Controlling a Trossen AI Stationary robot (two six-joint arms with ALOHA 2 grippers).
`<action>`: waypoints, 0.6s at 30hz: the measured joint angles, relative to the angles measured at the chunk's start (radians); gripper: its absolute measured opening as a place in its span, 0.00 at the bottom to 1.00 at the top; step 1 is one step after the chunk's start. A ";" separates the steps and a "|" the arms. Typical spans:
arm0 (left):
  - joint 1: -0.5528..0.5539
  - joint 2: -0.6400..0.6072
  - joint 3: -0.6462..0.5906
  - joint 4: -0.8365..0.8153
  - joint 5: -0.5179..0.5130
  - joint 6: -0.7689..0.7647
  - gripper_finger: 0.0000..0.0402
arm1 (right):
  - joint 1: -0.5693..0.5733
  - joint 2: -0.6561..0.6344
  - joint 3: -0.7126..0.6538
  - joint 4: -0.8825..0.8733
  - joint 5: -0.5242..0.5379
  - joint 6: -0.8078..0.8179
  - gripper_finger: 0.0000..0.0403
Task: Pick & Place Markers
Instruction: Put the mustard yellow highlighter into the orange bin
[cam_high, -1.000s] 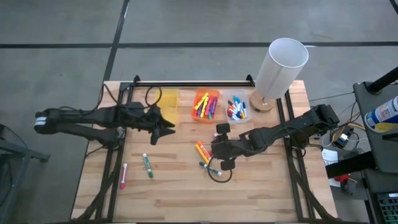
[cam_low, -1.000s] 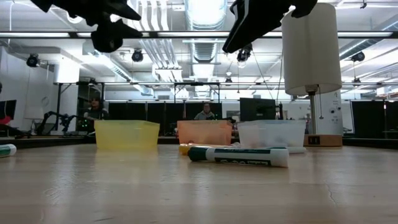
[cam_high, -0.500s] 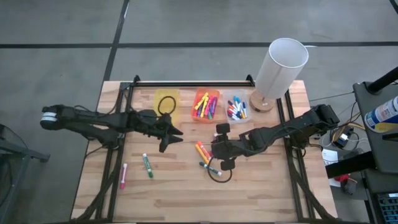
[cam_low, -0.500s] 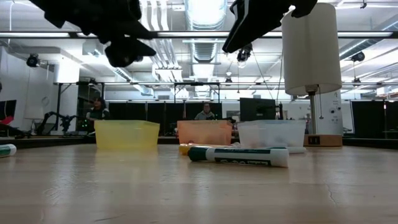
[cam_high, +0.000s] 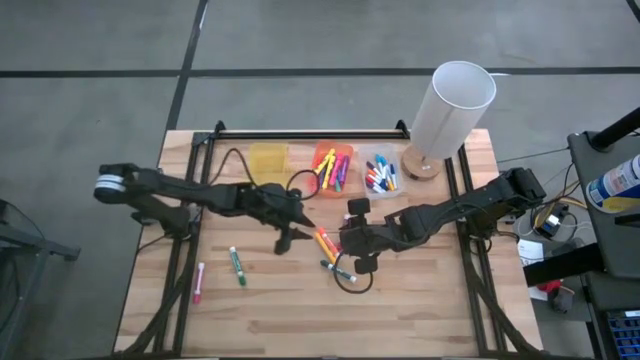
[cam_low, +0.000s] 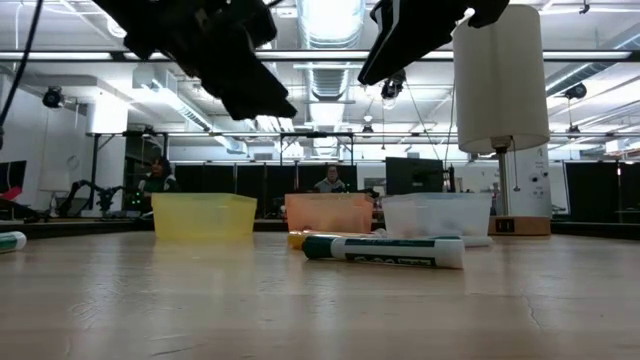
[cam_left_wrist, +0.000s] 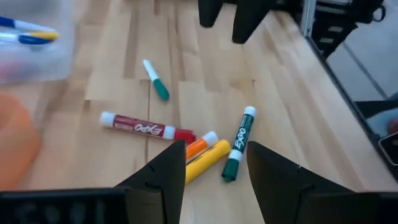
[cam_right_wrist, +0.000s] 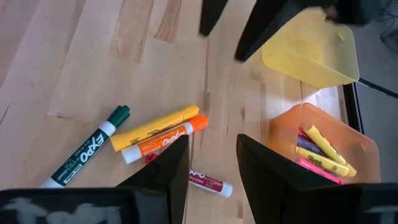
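Your orange bin (cam_high: 332, 167) is holding many markers (cam_high: 327, 171); the yellow bin (cam_high: 267, 159) is holding none. Both pincers, left (cam_high: 296, 232) and right (cam_high: 341, 238), are gaping apart.

Bright overhead light; blurred wrist-view edges.

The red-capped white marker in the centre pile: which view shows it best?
The left wrist view: the red-capped white marker lies whole and unblocked on the wooden table beside the orange marker. The right wrist view shows only its end behind the right gripper fingers. The high view shows it tiny; the low view hides it.
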 joint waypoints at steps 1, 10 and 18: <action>0.000 0.019 0.005 0.006 0.001 0.001 0.41 | 0.000 0.000 0.000 -0.001 0.000 0.000 0.32; -0.004 0.192 0.046 0.005 -0.055 0.182 0.41 | 0.000 0.000 0.000 0.000 0.000 0.001 0.32; -0.024 0.304 0.122 -0.024 -0.096 0.328 0.41 | 0.000 0.000 0.000 0.000 0.000 0.001 0.32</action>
